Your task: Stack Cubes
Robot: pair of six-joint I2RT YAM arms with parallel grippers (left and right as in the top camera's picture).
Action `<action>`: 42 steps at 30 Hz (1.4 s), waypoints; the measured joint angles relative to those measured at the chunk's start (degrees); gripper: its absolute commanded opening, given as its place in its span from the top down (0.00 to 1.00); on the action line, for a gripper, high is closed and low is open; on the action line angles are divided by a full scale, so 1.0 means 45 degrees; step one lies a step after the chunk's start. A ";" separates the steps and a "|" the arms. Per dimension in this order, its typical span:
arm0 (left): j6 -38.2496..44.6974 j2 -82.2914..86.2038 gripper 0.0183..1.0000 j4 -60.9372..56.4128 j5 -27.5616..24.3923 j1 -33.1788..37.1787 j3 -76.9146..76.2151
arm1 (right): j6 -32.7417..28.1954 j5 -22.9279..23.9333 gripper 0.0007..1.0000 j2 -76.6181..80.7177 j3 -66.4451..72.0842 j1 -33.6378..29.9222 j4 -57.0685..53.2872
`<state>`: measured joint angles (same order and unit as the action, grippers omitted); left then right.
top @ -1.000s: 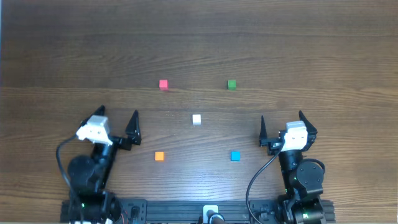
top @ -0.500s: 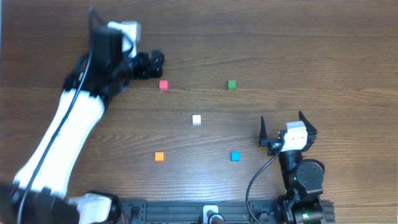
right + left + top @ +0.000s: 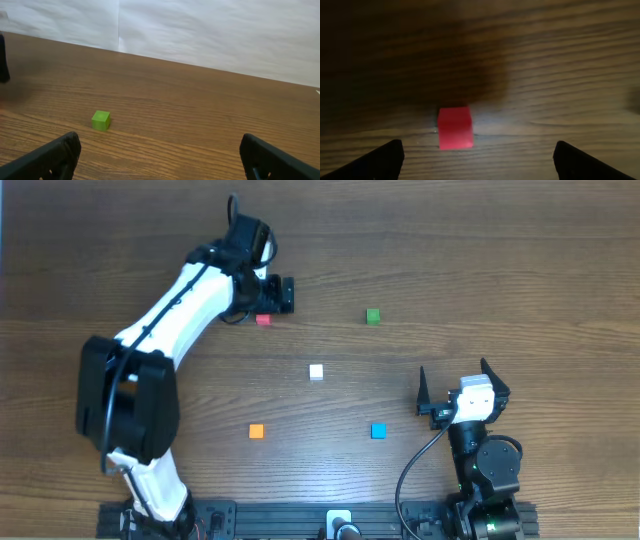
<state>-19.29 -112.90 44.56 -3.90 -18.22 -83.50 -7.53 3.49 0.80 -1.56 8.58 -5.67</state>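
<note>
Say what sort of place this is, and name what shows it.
Probably a robotics test bench: a left arm and right arm mounted at the edge of a wooden table, with a green cube, white cube and blue cube spaced apart on it, and a white backdrop behind.

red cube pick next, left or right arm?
Left. Its open left gripper hangs over the red cube, one finger on either side of it. The right gripper sits near its base, far from that cube.

Bare surface (image 3: 570, 75) lay around the red cube (image 3: 455, 128), left tool (image 3: 477, 152) spread wide over it, green cube (image 3: 373, 316) well apart.
</note>
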 measured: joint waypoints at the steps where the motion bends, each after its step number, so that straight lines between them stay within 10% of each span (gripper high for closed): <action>1: -0.0024 -0.0155 0.06 0.0034 0.0092 0.0000 0.0000 | 0.0000 0.0000 0.01 0.0000 0.0000 0.0000 0.0000; 18: -0.0117 -0.1423 0.24 -0.0301 0.1054 0.0000 -0.0019 | 0.0005 0.0000 0.01 0.0000 0.0000 0.0000 0.0000; 42: -0.0534 -0.1545 0.98 -0.0126 0.1273 -0.0214 -0.0019 | 0.0005 0.0000 0.01 0.0000 0.0000 0.0000 -0.0005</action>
<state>-21.69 -119.85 43.99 1.83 -19.18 -83.59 -7.51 3.49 0.80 -1.56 8.58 -5.69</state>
